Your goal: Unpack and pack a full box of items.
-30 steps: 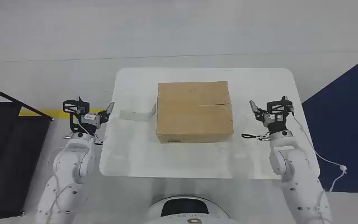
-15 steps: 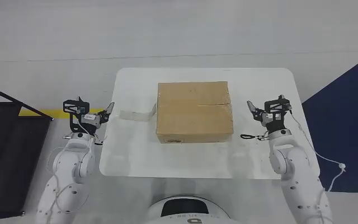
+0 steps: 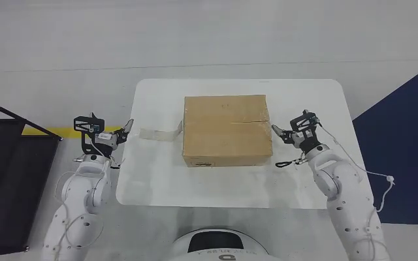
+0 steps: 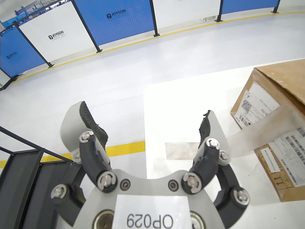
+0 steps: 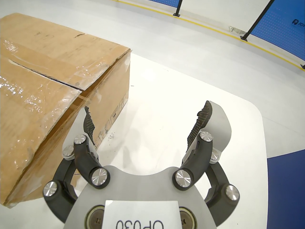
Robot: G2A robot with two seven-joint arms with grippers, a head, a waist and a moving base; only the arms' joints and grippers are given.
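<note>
A closed brown cardboard box [image 3: 226, 130] sits in the middle of the white table [image 3: 196, 186], with clear tape along its top seam. A loose tape strip [image 3: 160, 134] runs from the box's left side down onto the table. My left gripper [image 3: 121, 130] hangs open over the table's left edge, apart from the box [image 4: 274, 110]; the tape strip [image 4: 259, 132] passes just beyond one fingertip of the left gripper [image 4: 145, 115]. My right gripper [image 3: 282, 134] is open just off the box's right side. In the right wrist view the right gripper [image 5: 146, 113] holds nothing, one finger close to the box [image 5: 47, 77].
A black metal rack [image 4: 23, 168] stands on the floor left of the table. Blue and white partition panels [image 4: 119, 17] line the far side of the room. Bare table surface lies in front of the box and to its right [image 5: 190, 91].
My right arm has moved left toward the box's right side, staying open. The left arm, the box and the tape have not moved.
</note>
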